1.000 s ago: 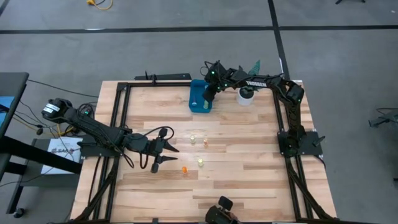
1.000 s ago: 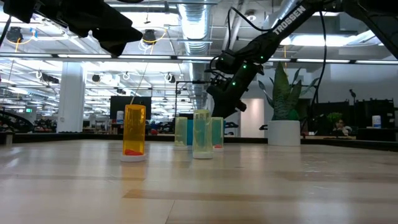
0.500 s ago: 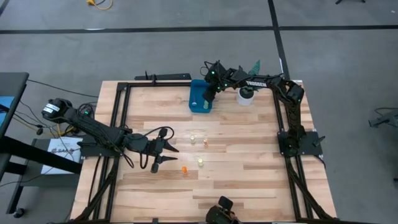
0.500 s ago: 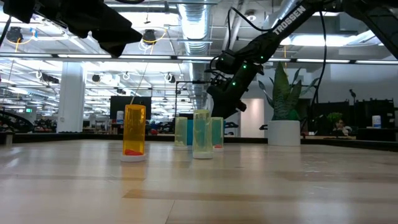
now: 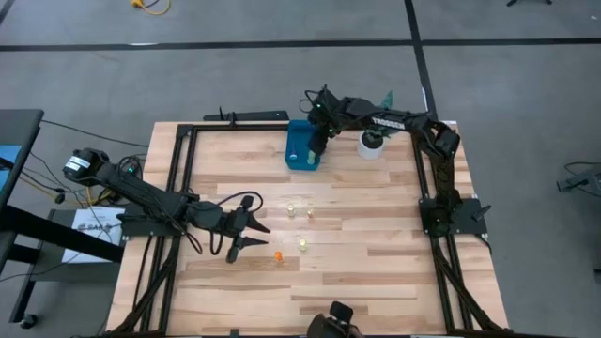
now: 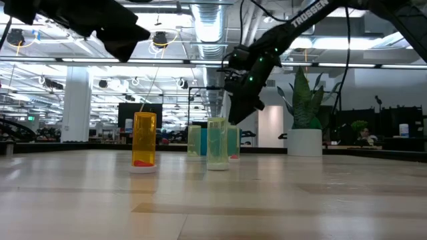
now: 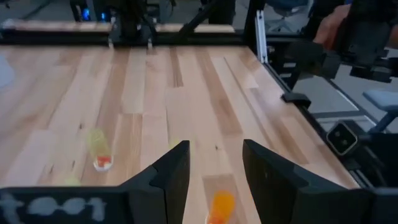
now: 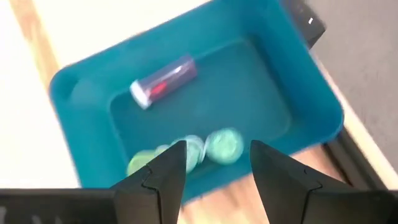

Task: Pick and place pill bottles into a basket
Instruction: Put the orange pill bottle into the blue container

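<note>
1. Nearest the lower edge of the high view, a tiny translucent orange pill bottle (image 5: 278, 254) stands upright on the pale wooden tabletop (image 5: 376, 263), just right of the left end effector (image 5: 250, 233), whose dark fingers are spread with nothing between them.
2. Slightly higher, mid-frame, a pale yellow bottle (image 5: 303, 244) stands alone; above it, a pale green bottle (image 5: 291, 208) and a small yellowish bottle with an orange base (image 5: 311, 215) stand close together.
3. Toward the upper centre, the bright-blue rectangular plastic basket (image 5: 293, 150) sits on the tabletop beside a white plant pot (image 5: 370, 145). In the right wrist view it holds a pinkish bottle lying on its side (image 8: 163, 82) and green bottles (image 8: 222, 145).
4. Above the basket hangs the right end effector (image 5: 315, 150), fingers parted and empty.
5. These bottles look light, rigid and smooth, so likely to tip or skid. Pinching across the round body, low and gently, seems the safest hold.
</note>
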`<state>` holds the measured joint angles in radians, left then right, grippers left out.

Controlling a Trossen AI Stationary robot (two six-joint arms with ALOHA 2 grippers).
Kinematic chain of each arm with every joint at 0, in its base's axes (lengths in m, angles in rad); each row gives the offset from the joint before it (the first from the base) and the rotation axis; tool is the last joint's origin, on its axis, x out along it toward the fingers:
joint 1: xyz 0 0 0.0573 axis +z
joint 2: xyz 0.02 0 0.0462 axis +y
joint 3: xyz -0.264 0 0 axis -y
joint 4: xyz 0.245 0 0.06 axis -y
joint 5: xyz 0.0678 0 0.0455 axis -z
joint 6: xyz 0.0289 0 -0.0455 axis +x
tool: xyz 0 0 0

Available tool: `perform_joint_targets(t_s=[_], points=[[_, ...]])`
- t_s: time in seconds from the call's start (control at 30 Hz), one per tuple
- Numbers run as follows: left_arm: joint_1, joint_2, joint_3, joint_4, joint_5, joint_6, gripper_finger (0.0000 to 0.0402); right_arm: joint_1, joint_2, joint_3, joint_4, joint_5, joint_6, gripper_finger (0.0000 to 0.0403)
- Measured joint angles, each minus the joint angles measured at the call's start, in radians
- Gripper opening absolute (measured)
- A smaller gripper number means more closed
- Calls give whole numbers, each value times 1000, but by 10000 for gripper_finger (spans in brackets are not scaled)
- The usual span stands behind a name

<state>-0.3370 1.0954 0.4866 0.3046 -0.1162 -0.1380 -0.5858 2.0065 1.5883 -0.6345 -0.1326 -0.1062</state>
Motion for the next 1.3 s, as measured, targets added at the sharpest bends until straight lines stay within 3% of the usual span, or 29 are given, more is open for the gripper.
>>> perform_joint_targets(t_s=[0.23, 0.57, 0.7, 0.9, 1.13, 1.3], points=[[1, 11, 0, 13, 0, -4, 137, 40, -44, 70, -191, 1, 8, 169], [-1, 188, 0, 84, 31, -24, 137, 152, -312, 72, -222, -2, -21, 169], [-1, 221, 0, 136, 85, -25, 137, 215, -417, 72, -242, -97, -103, 169], [-1, 223, 0, 135, 76, -29, 137, 308, -520, 72, -411, -230, -132, 169], [-11, 223, 0, 132, 75, -33, 137, 420, -587, 72, -538, -215, 13, 169], [-33, 223, 0, 132, 72, -38, 137, 533, -624, 72, -569, -145, 84, 169]])
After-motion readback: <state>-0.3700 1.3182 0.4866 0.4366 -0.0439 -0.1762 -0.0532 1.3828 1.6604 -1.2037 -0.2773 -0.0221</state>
